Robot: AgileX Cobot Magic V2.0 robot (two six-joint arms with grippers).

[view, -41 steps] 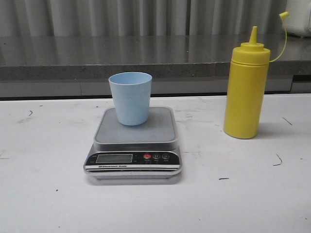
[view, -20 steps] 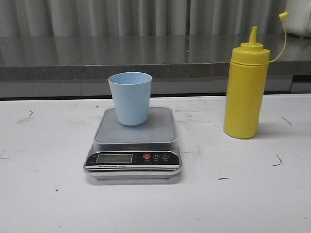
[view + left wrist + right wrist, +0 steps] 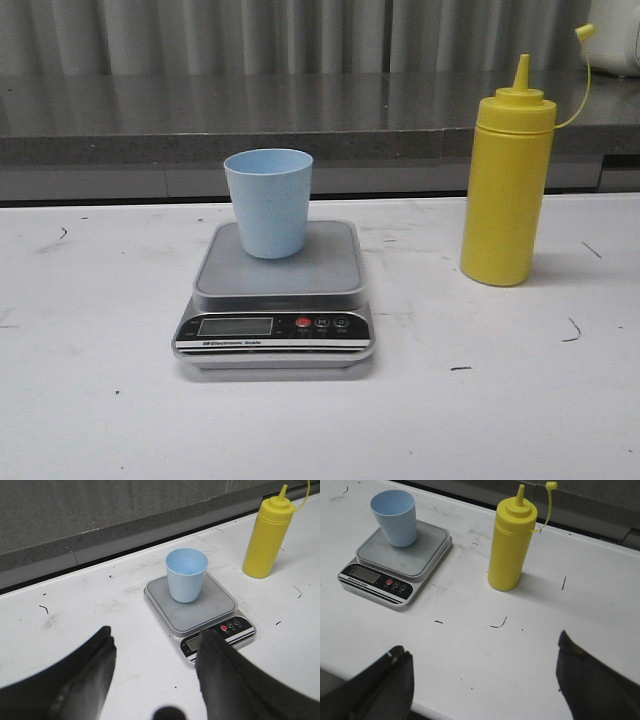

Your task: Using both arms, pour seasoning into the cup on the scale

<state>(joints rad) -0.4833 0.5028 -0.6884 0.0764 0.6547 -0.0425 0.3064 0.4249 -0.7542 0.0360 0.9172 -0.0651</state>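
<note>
Cup (image 3: 268, 202) stood upright on scale (image 3: 274, 292), bottle (image 3: 507, 190) well apart; left gripper (image 3: 155, 667) part open and right gripper (image 3: 482, 680) spread wide, both empty, clear of all three.

A lab-style test bench: a scuffed white counter (image 3: 100, 400) marked with pen strokes, a grey stone ledge (image 3: 200, 120) behind it, and grey corrugated panelling (image 3: 200, 35) above that ledge, all bare and utilitarian.

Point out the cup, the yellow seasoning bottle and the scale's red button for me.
cup (image 3: 268, 205): front view, middle of its pale blue wall.
seasoning bottle (image 3: 506, 195): front view, middle of its yellow body.
red button (image 3: 303, 323): front view, on the scale's black front panel.
</note>
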